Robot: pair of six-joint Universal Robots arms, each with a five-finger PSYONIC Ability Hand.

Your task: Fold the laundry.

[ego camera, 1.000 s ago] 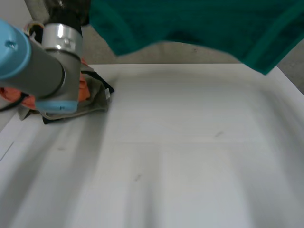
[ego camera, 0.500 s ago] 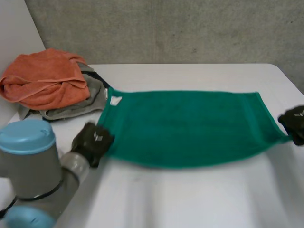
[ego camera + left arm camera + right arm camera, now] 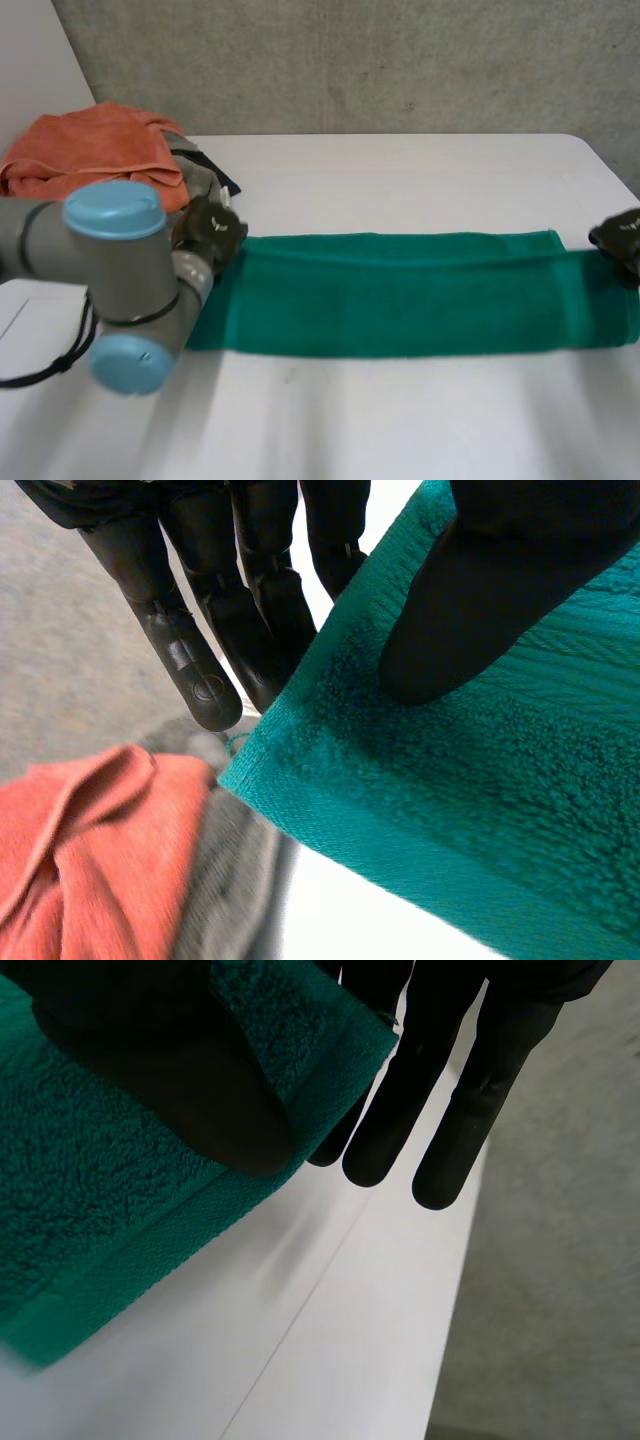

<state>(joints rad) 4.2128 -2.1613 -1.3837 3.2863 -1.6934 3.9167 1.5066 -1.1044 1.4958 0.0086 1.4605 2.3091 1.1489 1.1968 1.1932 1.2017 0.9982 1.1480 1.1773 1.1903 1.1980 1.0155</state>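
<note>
Two hands, head view: my left hand (image 3: pixel 212 230) is on the far left corner of the green towel (image 3: pixel 400 300) and my right hand (image 3: pixel 622 238) is on its far right corner.
Towel, head view: it lies as a long band across the worktop (image 3: pixel 400 430), apparently doubled lengthwise, close beside the orange towel (image 3: pixel 90 150) heaped at the left.
Left wrist view: my thumb (image 3: pixel 450 620) presses on top of the towel's corner and my straight fingers (image 3: pixel 200 670) lie behind its hem, so this hand pinches the cloth. The orange towel and a grey cloth (image 3: pixel 230 880) lie just past the corner.
Right wrist view: the thumb (image 3: pixel 180 1090) is on top and the fingers (image 3: pixel 420 1110) run out past the hem, so this corner looks pinched too, over bare worktop.
Step, as I judge it: setting the doubled edge down square.
Doing it well: I pull both ends equally taut and bring the two corners down level, hem over hem.
Release: I lift both thumbs together, without dragging.
Risk: my left corner may snag on the pile.
</note>
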